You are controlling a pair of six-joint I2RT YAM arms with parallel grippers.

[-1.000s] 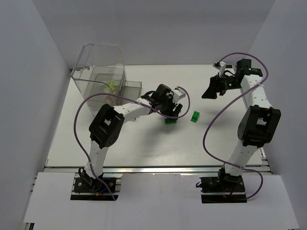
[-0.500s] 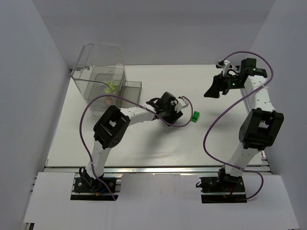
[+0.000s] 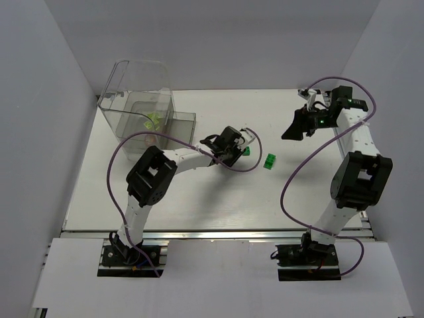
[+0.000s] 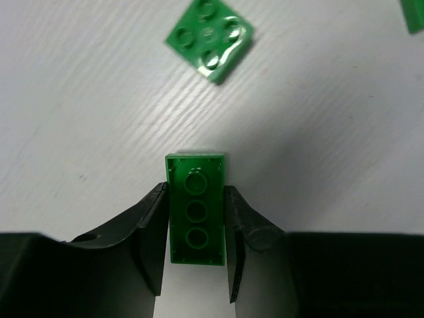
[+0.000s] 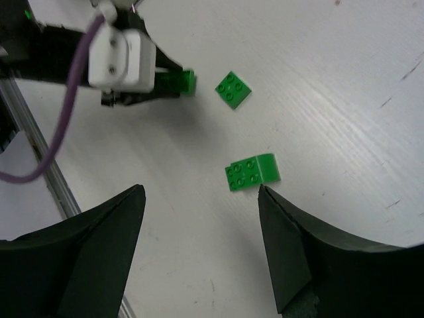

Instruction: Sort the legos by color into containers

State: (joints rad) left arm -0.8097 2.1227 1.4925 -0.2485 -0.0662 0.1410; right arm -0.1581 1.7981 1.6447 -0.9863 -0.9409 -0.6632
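Your clear bin [image 3: 136,79] stands tall at the far left, so a low carry could strike its wall. The right gripper [image 5: 199,192] hangs apart, empty. The left gripper [image 4: 196,222] clamps a green brick [image 4: 195,173] mid-table, well right of the bin. Pinched only by its smooth sides, it could slip. Its long axis runs along the fingers, pointing away from the wrist, hollow underside toward the wrist camera.

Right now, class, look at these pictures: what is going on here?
The left gripper is shut on a green brick, pinching its long sides. Two more green ones lie loose on the table nearby: a square brick and another brick. The right gripper hangs open at the far right, holding nothing. The clear bin stands at the far left.
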